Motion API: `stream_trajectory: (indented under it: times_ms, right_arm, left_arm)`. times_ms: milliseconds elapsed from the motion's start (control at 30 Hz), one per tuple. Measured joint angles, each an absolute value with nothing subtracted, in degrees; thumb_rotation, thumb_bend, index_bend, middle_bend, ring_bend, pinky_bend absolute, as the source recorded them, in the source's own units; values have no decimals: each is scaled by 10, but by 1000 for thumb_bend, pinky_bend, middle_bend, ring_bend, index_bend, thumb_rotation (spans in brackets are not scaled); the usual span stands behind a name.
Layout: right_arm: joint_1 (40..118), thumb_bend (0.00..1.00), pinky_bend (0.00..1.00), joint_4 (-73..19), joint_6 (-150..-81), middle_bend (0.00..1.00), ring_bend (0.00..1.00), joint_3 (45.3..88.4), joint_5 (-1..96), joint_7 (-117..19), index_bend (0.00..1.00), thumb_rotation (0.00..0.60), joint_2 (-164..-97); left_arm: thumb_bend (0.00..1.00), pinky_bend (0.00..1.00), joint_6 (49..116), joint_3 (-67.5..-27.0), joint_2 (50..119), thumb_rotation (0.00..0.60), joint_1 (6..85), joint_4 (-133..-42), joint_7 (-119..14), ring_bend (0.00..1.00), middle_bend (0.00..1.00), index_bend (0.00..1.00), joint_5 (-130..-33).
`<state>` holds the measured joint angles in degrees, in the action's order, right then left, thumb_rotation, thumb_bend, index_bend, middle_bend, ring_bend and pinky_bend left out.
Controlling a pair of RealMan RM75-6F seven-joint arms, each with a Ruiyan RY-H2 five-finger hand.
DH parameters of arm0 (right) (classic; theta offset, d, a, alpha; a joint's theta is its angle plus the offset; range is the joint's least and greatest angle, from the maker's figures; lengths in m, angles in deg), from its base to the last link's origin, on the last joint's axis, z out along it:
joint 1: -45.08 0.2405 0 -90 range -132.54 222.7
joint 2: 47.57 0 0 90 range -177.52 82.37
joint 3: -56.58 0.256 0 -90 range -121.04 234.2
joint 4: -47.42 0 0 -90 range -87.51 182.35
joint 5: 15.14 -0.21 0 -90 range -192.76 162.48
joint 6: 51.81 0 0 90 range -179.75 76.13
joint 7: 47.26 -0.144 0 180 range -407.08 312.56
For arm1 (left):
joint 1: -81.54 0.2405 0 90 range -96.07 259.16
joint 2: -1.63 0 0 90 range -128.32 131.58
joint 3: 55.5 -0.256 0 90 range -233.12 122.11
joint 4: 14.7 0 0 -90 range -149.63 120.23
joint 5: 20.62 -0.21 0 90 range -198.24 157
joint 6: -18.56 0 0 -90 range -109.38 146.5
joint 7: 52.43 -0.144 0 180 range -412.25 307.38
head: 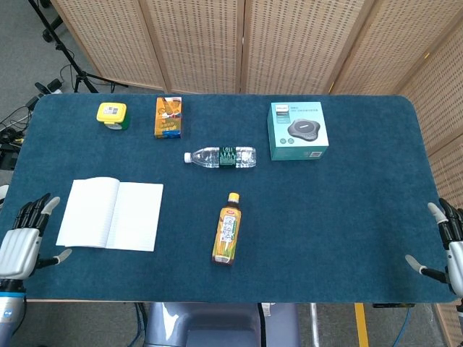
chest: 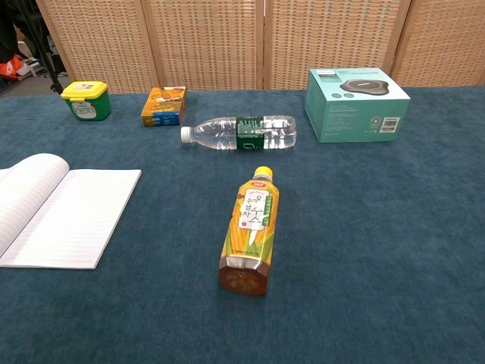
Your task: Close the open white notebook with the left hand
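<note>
Head view: open white paper notebook lies flat; left hand is held spread, empty, beside it; right hand likewise spread, empty.

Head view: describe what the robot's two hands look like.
The left hand has a silver-grey back and dark fingers with pale grey tips. The right hand, partly cut off by the frame edge, shows the same grey body, dark fingers and light tips.

The yellow drink bottle carries a label with large Korean characters and a small red oval logo near its neck, too small to make out. Print on the teal box, the orange carton and the water bottle is illegible.
</note>
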<state>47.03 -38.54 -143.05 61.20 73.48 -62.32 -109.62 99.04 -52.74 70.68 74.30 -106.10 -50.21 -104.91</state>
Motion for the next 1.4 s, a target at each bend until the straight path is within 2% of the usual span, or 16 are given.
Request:
stream_trajectory:
  times_ms: [133,233,400,633,733,967,1400]
  right_arm:
    - [470,0,0,-386,-1430,0,0,612,735,-625,0,600,-1095]
    - [470,0,0,-385,-1429,0,0,613,733,-628,0,600,-1094]
    - [470,0,0,-384,-1427,0,0,615,728,-637,0,600,-1092]
    - [469,0,0,-384,-1427,0,0,613,732,-641,0,600,-1091]
    - [470,0,0,-384,-1426,0,0,613,731,-642,0,600,-1090]
    - [469,0,0,-383,-1425,0,0,615,729,-651,0,600,-1088]
    - [470,0,0,-381,-1422,0,0,615,729,-658,0,600,-1086]
  left_arm:
    - [50,0,937,-530,727,600,721,-1013,-490,0,0,0,-1041]
    - [84,0,928,-536,755,600,710,-956,-474,0,0,0,-1052]
    - [205,0,930,-549,809,600,700,-841,-428,0,0,0,-1084]
    - [206,0,956,-562,898,600,694,-664,-331,0,0,0,-1116]
    - [206,0,961,-569,927,600,693,-616,-300,0,0,0,-1125]
    - [210,0,961,-584,961,600,690,-560,-273,0,0,0,-1136]
    - [212,0,952,-583,980,600,689,-524,-266,0,0,0,-1126]
